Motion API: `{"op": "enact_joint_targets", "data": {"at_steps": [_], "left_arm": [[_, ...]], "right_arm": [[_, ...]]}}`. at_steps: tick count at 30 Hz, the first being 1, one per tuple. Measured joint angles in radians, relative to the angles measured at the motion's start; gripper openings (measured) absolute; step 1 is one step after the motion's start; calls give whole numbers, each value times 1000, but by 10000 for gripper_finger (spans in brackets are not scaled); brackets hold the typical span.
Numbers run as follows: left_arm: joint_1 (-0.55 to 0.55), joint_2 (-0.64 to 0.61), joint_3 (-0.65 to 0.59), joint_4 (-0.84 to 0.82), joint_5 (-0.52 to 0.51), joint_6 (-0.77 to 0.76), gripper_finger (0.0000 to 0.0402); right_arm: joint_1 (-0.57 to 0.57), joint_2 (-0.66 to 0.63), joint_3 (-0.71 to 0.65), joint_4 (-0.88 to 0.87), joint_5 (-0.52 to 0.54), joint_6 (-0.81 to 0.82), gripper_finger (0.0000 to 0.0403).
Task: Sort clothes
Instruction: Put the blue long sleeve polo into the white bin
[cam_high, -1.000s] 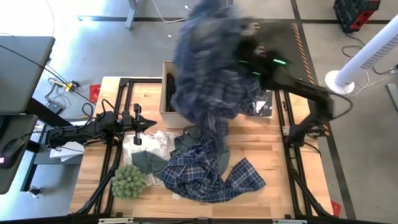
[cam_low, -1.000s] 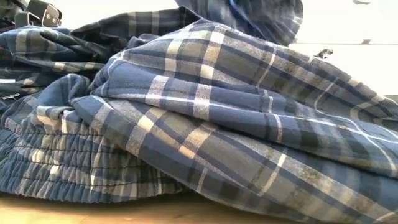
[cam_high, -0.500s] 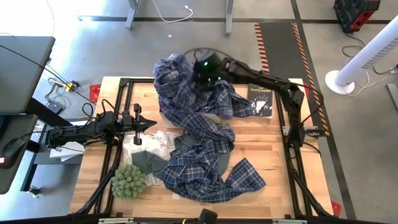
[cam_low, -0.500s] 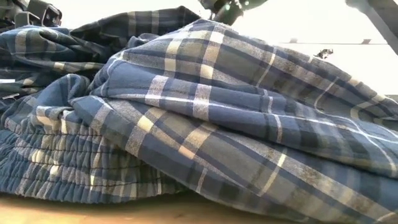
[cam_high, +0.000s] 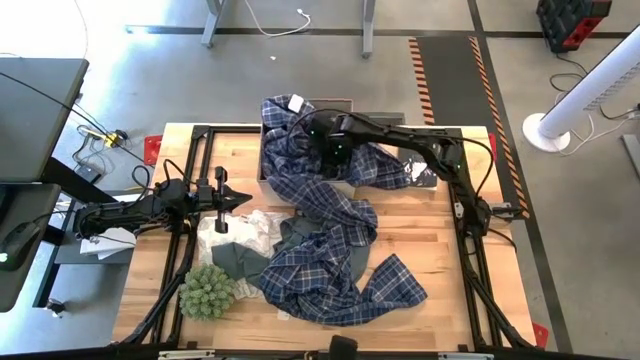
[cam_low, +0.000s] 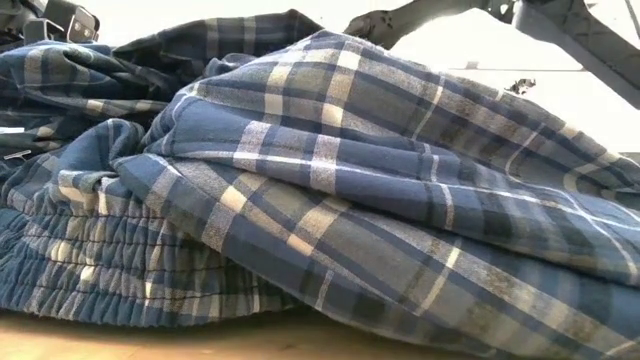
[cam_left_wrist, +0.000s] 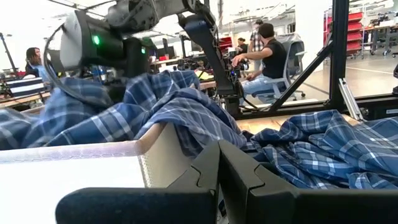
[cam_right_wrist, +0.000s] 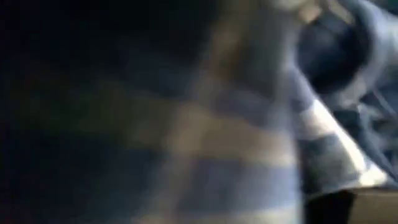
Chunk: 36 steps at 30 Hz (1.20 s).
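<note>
Right gripper (cam_high: 322, 143) sits low over the cardboard box (cam_left_wrist: 81, 163); its jaw state cannot be told; the plaid garment (cam_high: 325, 190) lies bunched beneath the jaws, trailing onto the worktop (cam_high: 440, 240); release fully, then gather the trailing cloth. Left gripper (cam_high: 240, 200) waits closed, well apart.

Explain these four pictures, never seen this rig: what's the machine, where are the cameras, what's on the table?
It is a robot with two dark arms at a wooden table, sorting clothes. One camera looks straight down, one sits at table height with plaid cloth filling its view, and one rides on each wrist. The right gripper is low over the cardboard box, in a blue plaid garment that drapes out of it; its jaws are hidden. The left gripper waits, jaws shut, by white and dark green garments. A spiky green ball lies nearby.
</note>
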Motion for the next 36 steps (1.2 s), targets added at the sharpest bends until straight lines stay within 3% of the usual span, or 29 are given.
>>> {"op": "enact_joint_targets", "data": {"at_steps": [3,7,10,14,16,22,27,31,36], "left_arm": [[0,0,0,0,0,0,1],[0,0,0,0,0,0,1],[0,0,0,1,0,0,1],[0,0,0,1,-1,0,1],[0,0,0,0,-1,0,1],[0,0,0,0,0,0,1],[0,0,0,3,0,0,1],[0,0,0,2,0,0,1],[0,0,0,1,0,0,1]], "right_arm": [[0,-9,124,-122,79,0,129],[0,-18,358,-363,22,10,136],[7,-130,270,-343,-10,35,137],[8,-242,209,-224,59,73,138],[3,-263,183,-70,76,107,138],[7,-251,45,534,-192,81,138],[-17,-153,-110,918,-233,222,138],[-37,-43,-135,896,-344,313,138],[-53,53,-114,616,-378,365,138]]}}
